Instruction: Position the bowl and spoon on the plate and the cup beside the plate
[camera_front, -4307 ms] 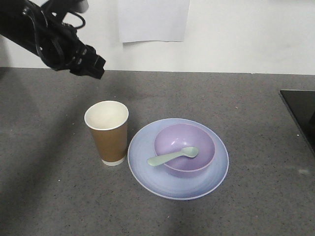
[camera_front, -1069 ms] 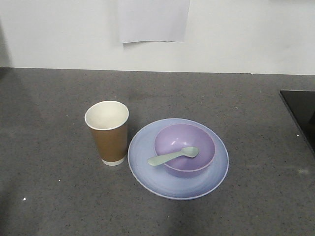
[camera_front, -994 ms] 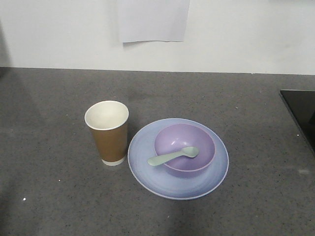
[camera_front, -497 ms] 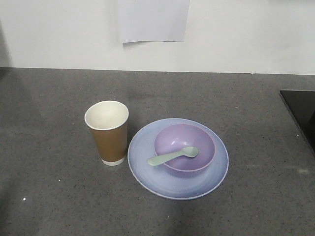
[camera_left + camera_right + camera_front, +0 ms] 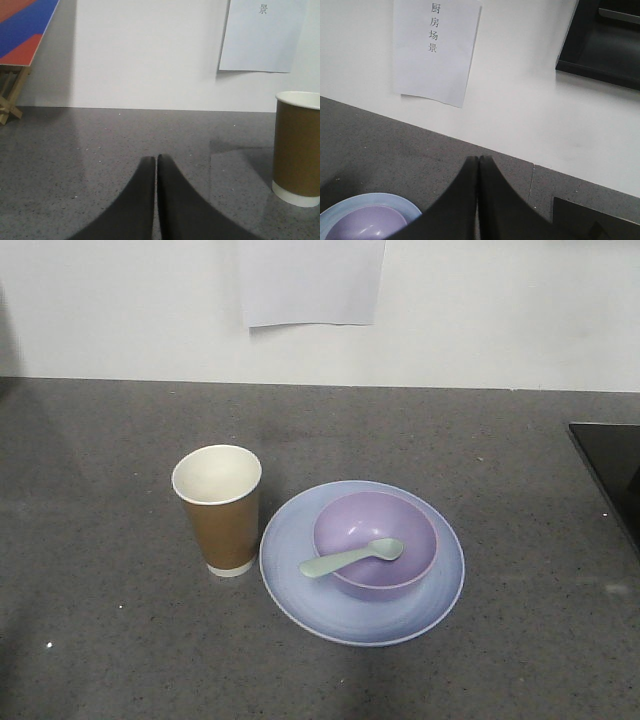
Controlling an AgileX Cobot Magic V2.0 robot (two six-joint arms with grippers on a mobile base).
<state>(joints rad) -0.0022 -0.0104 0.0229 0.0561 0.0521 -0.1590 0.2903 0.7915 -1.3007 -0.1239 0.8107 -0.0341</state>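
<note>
Plate (image 5: 300, 570) on grey counter (image 5: 500, 490). Bowl (image 5: 375, 540) sits on plate; spoon (image 5: 350, 559) lies across bowl's near rim, scoop end inside. Cup (image 5: 218, 508) upright just left of plate, apart from it. My left gripper (image 5: 156, 159): jaws pressed together, holding nothing, cup to its right. My right gripper (image 5: 478, 159): likewise closed, empty, high up, plate ahead to its left.

The white sheet (image 5: 436, 50) on the wall reads 厨房场景, top to bottom. The left wrist view catches only its last character, 景.
</note>
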